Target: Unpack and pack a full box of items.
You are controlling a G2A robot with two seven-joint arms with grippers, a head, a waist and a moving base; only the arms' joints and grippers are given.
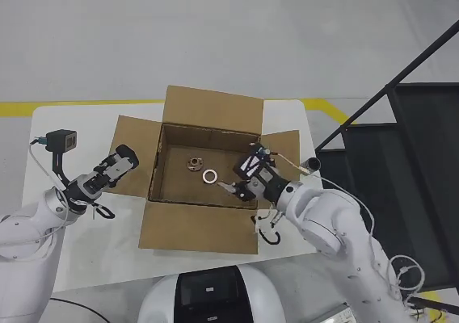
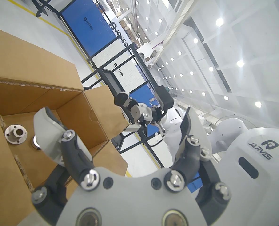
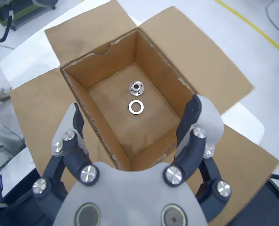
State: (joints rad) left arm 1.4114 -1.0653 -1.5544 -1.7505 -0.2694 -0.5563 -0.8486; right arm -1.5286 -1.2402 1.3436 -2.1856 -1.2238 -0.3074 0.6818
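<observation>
Right fingers [image 3: 200,114] spread above the box [image 3: 106,71], washer [image 3: 136,107] and hub [image 3: 135,87] well below; left fingers [image 2: 47,123] spread beside it.

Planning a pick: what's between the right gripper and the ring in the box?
Nothing. The top view shows only bare box floor between the right gripper and the ring; the hub lies beyond.

The arms [image 1: 334,230] are smooth white shells with rounded joints; thin black cables [image 1: 271,236] loop by the wrists. The left claw [image 2: 116,116] and right claw [image 3: 136,105] look alike: a pale grey base plate [image 3: 130,196] with two recessed bolts, black linkages [image 3: 191,151] pinned by silver screws [image 3: 173,175], and fingers [image 3: 210,116] white outside, black-padded inside. A glossy white body shell [image 2: 233,132] carries a dark logo [image 2: 263,149] and a black oval slot [image 2: 247,167].
</observation>
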